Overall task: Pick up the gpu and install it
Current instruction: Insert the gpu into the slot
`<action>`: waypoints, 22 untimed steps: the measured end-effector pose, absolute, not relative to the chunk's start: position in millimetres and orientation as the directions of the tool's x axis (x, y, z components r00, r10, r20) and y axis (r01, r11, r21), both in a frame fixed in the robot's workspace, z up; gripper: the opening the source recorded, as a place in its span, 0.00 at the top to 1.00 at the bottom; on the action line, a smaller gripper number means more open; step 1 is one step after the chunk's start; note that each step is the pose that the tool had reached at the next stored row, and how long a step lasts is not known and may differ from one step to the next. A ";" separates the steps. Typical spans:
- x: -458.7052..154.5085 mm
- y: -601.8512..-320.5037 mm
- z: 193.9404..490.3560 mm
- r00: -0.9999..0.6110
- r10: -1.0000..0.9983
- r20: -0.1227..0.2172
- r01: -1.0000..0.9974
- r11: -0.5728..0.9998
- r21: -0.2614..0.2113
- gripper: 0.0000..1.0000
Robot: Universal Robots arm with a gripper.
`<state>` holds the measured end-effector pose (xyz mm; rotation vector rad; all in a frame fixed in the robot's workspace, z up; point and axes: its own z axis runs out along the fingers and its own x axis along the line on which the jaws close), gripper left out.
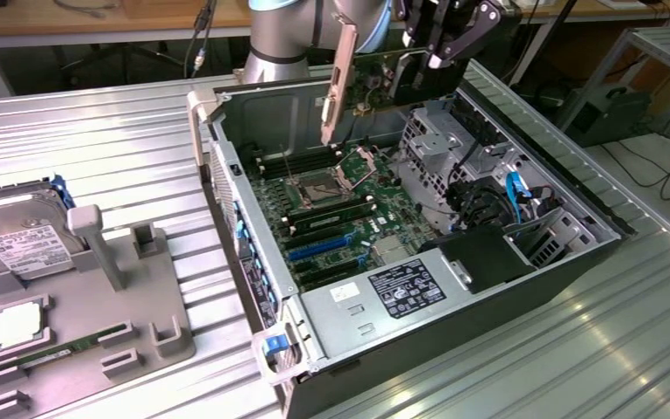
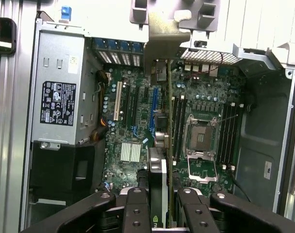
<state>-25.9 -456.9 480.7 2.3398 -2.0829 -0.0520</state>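
The pincer (image 1: 442,59) was clamped on the gpu (image 1: 372,78), held aloft at the case's (image 1: 228,188) twelve o'clock end, not yet seated.

Arm (image 1: 279,39) high, tool (image 2: 159,201) downward, seemingly near vertical, fingers (image 2: 136,206) tight on the gpu (image 2: 158,165)

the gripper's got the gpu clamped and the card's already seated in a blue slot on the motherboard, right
Not quite. The gripper does clamp the gpu, but the card isn't seated. In the exterior view it hangs above the open case, clear of the motherboard and its blue slots.
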 end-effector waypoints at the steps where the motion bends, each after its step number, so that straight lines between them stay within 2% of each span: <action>1: -25.9 -456.9 480.1 0.118 -0.993 -0.019 -0.993 -0.118 0.028 0.73; 22: -25.9 -456.8 454.0 0.080 -0.997 -0.018 -0.997 -0.081 0.013 0.73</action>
